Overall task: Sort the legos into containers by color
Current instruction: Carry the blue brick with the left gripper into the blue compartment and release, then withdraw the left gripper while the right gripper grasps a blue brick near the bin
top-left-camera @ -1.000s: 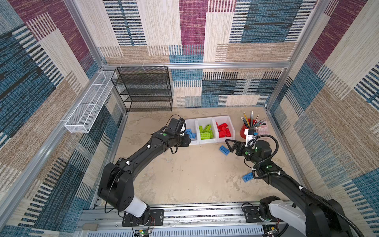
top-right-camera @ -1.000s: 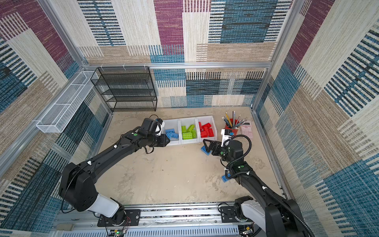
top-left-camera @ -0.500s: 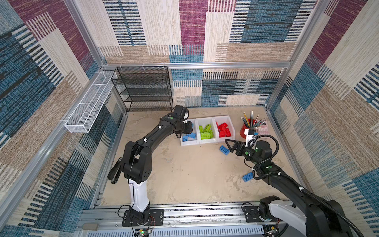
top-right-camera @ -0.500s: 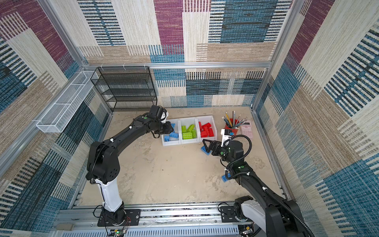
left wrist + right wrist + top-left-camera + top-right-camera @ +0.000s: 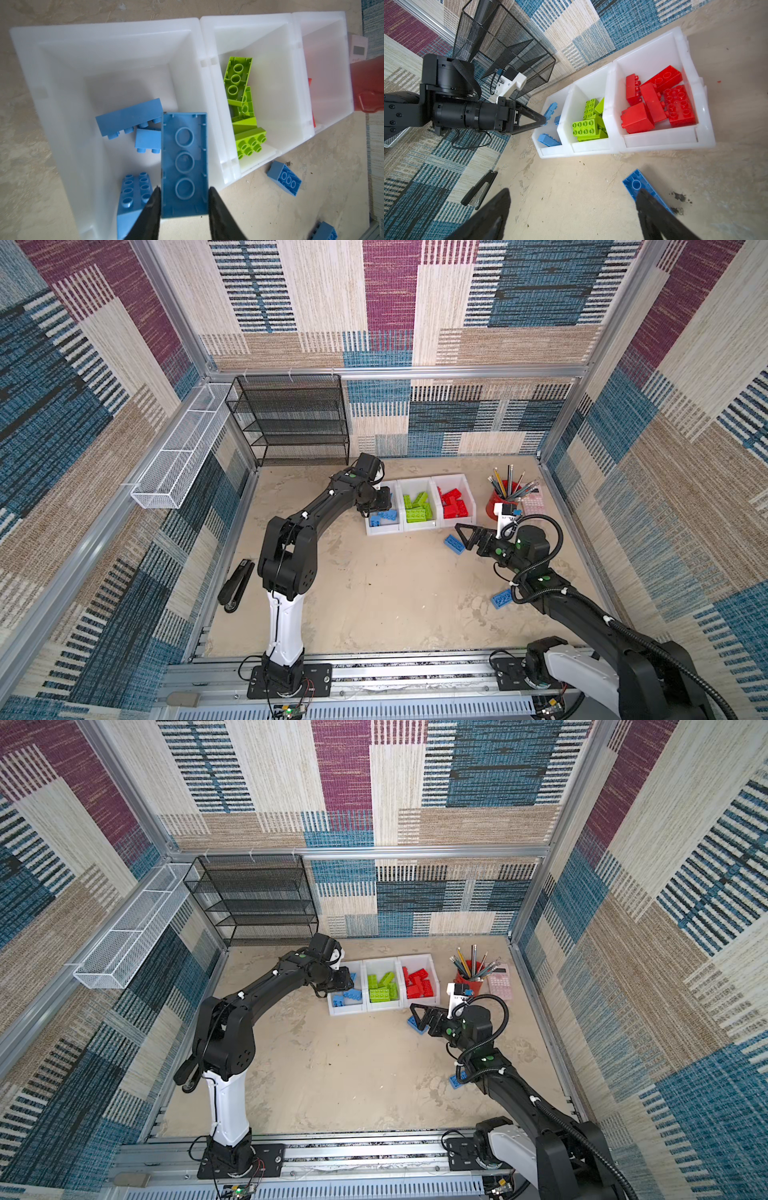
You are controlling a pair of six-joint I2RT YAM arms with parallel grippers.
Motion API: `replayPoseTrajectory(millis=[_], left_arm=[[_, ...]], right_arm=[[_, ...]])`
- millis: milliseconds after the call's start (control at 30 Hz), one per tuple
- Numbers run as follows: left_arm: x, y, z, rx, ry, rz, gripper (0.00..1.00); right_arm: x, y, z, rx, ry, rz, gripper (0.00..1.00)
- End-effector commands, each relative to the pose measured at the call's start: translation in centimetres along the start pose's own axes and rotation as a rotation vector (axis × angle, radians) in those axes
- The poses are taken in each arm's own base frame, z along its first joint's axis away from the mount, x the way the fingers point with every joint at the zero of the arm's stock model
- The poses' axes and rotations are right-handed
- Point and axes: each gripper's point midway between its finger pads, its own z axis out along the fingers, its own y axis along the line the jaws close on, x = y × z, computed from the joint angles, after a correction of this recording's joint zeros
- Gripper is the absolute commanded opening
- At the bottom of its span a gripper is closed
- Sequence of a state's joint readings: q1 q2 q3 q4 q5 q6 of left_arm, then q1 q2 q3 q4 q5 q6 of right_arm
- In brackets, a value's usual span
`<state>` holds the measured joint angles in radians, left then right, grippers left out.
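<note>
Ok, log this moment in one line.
left gripper: blue brick between jaws over blue-brick bin, grip unclear | right gripper: open at loose brick | second loose brick unsorted

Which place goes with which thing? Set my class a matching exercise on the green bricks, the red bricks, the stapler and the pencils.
Things
1. green bricks
2. red bricks
3. stapler
4. pencils

Places
A. standing in the red cup
B. in the middle bin
C. lying on the table, beside the left arm
D. in the end bin nearest the cup

Pairs: 1-B, 2-D, 3-C, 4-A
</note>
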<state>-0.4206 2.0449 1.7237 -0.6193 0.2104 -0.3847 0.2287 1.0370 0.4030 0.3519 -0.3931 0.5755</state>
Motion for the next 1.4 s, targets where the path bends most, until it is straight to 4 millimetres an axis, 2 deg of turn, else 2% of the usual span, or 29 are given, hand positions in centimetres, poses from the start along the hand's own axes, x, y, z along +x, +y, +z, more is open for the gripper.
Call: replayPoseTrajectory(millis=[0,200,300,433,533,667,867,967,1233,1367], left_arm=[[-0.2,0.5,-0.8,-0.034,-0.016,0.021,0.53],[-0.8,0.0,-2.6,-0.027,-0.061,0.005,0.62],[-1.1,-0.9,-4.6,0.006,-0.107,-0.009,0.62],[-0.3,-2.2,-7.2,0.055,-0.174,-0.016,0.62],[1.4,-2.5,-8.4,0.089,-0.204,-0.03,0.62],[4.8,-3.0,-9.1,0.147,-0.218,-0.056,0.62],[10.3,-2.3,-9.2,0.133,-0.183,-0.044,0.61],[12.3,-1.7,-9.4,0.125,-0.176,-0.04,0.61],[15.8,0.2,-9.4,0.09,-0.159,-0.035,0.61],[16.5,0.9,-8.8,0.071,-0.146,-0.035,0.6]], right_arm=[[-0.9,0.7,-0.3,-0.02,-0.037,-0.048,0.96],[-1.2,-0.1,-0.2,0.037,-0.034,-0.062,0.99],[-0.7,-0.6,0.0,0.064,0.0,-0.073,0.99],[0.9,-2.1,0.1,0.116,0.059,-0.077,0.99],[1.8,-3.3,0.2,0.165,0.095,-0.075,0.99],[2.7,-4.4,0.5,0.2,0.136,-0.075,1.0],[4.5,-6.2,2.0,0.238,0.22,-0.062,1.0],[5.1,-7.1,2.6,0.259,0.24,-0.063,0.99],[5.5,-8.0,4.8,0.24,0.261,-0.061,0.99],[6.3,-8.2,6.0,0.213,0.294,-0.049,0.96]])
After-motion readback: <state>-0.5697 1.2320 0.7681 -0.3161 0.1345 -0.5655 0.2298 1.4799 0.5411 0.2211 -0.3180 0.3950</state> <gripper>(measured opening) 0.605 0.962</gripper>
